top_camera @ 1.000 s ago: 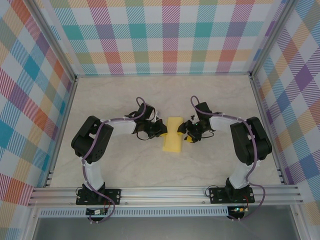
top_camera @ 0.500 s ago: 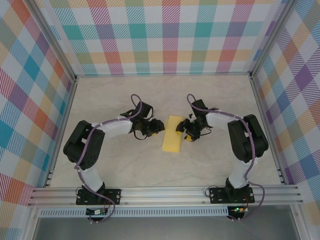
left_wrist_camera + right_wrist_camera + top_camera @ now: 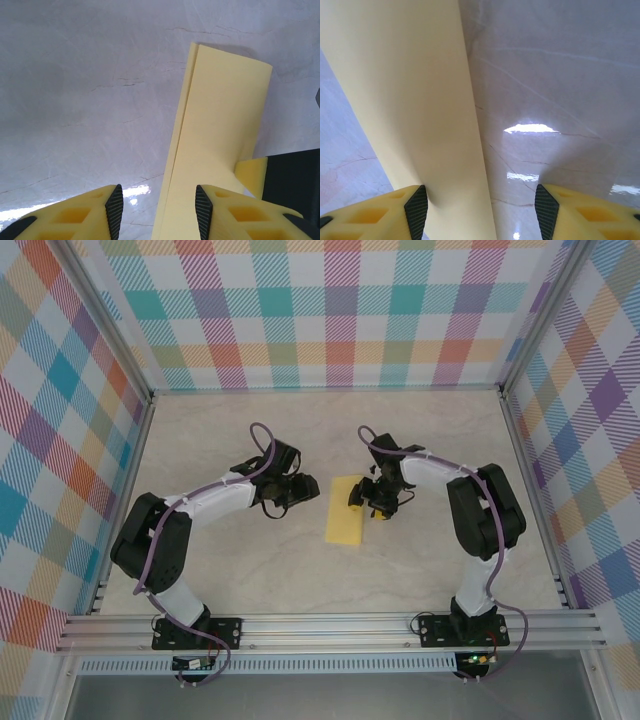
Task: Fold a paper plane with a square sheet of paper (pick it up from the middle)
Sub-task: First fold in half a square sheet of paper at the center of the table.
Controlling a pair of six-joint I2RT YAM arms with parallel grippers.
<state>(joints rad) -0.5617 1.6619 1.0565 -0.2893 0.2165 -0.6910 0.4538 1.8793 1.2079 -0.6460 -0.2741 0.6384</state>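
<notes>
Two hands flank the square sheet of paper (image 3: 346, 512) in the top view. Folded into a yellow strip, it lies mid-tabletop (image 3: 250, 570), with the left hand (image 3: 305, 490) just beside it and the right hand (image 3: 366, 502) at its right edge.

Left wrist: the left hand (image 3: 155, 205) is parted and empty, the paper's doubled edge ahead of it.

Right wrist: the right hand (image 3: 480, 207) is wide, straddling the paper's edge without pinching it.

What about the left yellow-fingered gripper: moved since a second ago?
Yes. The left gripper backed leftward off the folded yellow paper sheet, toward the left plaid wall.
</notes>
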